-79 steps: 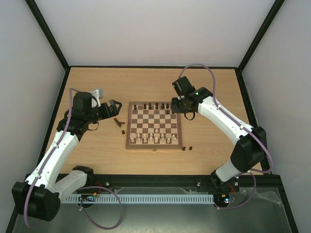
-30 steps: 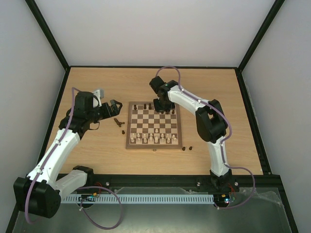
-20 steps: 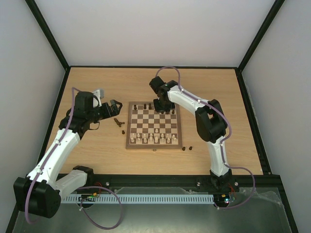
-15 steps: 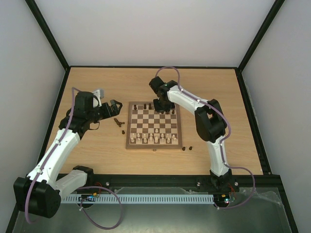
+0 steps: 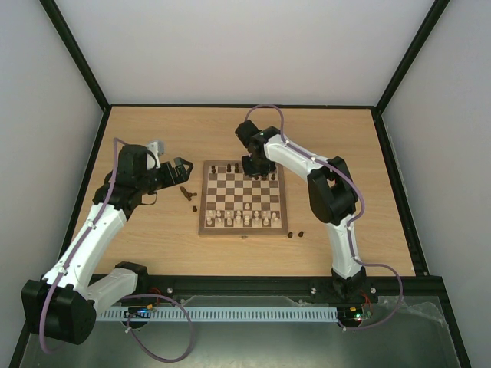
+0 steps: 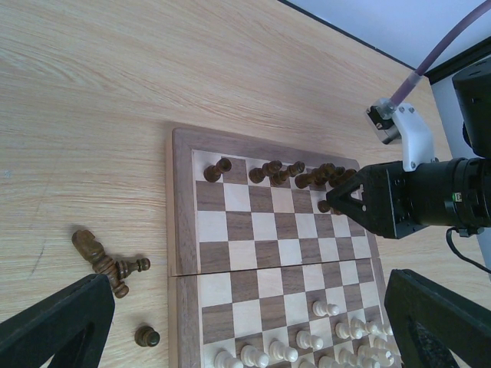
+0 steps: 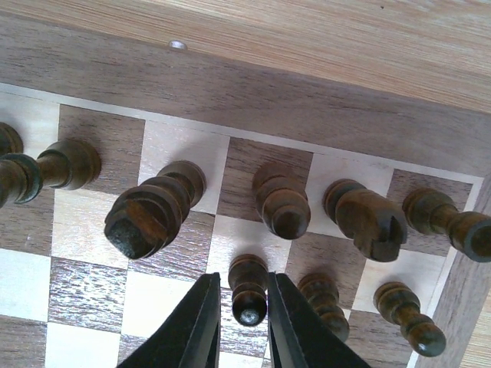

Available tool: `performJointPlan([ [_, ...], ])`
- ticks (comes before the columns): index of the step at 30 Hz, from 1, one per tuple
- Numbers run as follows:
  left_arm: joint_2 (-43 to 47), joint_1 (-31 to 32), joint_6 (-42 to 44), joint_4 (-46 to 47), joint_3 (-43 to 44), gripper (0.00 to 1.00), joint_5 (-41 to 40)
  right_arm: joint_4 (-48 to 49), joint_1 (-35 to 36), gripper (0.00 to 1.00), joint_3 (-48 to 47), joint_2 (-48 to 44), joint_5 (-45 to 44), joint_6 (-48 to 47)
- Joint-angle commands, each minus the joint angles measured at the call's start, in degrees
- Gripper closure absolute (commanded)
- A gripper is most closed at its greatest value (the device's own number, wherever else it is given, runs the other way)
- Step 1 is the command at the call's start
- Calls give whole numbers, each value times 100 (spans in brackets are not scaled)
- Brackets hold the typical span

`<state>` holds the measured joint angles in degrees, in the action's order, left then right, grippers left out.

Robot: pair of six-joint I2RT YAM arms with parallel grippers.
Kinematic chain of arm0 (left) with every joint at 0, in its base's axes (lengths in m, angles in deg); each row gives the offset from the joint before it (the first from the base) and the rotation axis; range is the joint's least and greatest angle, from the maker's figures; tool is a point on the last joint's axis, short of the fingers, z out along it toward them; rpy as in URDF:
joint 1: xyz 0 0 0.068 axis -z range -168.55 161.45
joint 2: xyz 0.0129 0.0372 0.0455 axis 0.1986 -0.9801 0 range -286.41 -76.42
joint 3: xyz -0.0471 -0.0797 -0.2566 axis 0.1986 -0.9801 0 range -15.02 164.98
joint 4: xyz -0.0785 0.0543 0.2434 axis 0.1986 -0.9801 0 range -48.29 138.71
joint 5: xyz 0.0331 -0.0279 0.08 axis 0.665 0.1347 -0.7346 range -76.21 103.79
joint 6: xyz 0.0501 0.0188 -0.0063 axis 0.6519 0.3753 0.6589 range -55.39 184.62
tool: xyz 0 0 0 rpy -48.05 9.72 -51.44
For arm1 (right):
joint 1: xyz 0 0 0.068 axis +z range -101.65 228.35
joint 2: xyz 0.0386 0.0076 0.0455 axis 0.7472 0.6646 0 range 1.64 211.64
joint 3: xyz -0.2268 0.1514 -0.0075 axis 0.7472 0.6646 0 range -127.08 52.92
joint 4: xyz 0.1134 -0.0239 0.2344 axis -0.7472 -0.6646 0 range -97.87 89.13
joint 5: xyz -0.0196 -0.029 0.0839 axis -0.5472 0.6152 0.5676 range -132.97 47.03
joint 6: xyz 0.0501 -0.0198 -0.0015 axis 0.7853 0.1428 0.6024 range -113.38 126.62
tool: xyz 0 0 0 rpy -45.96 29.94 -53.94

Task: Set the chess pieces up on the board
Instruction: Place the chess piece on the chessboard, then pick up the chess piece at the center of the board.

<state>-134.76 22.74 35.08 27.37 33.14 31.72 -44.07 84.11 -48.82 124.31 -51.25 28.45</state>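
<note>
The board [image 5: 205, 208] lies mid-table. Several dark chess pieces [image 5: 249, 166] stand along its far rows. They also show in the left wrist view [image 6: 272, 170]. My right gripper [image 5: 258, 165] hangs over the far rows. In the right wrist view its jaws [image 7: 243, 295] stand narrowly apart around an upright dark pawn [image 7: 249, 295] on a cream square, with a thin gap on the left side. My left gripper [image 5: 178, 170] is wide open and empty, left of the board [image 6: 180, 230]. Its fingers [image 6: 57, 326] frame nearly the whole board in its wrist view.
Loose dark pieces lie on the table left of the board [image 5: 187, 195], seen closer in the left wrist view [image 6: 103, 261] with a lone pawn [image 6: 146, 336]. Two more sit off the near right corner [image 5: 295, 234]. Cream pieces [image 5: 244, 220] fill the near rows.
Since 2.6 s ago my right arm has swung left from the board's far right corner to its far rows. Over the last second nothing has visibly moved. The left arm is still.
</note>
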Motion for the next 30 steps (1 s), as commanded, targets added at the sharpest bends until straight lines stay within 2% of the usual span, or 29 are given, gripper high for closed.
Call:
performJointPlan([
  [1,3,-31,10,64,-24,1,-3,-263,50,81,-48,-263,14,5],
  [11,98,-35,-16,17,0,1,14,-316,123,72,540,-1335,-74,99],
  [14,145,-30,5,-15,27,0,34,-212,141,71,1139,-1959,-114,180],
  [19,231,-35,18,-70,74,0,77,-163,149,63,2485,-3118,-347,451],
  [26,350,-32,-10,-60,49,0,196,-196,143,62,3965,-4232,-492,1121],
  [30,461,-32,-34,-46,-4,0,333,-239,145,62,4411,-4566,-573,1540],
])
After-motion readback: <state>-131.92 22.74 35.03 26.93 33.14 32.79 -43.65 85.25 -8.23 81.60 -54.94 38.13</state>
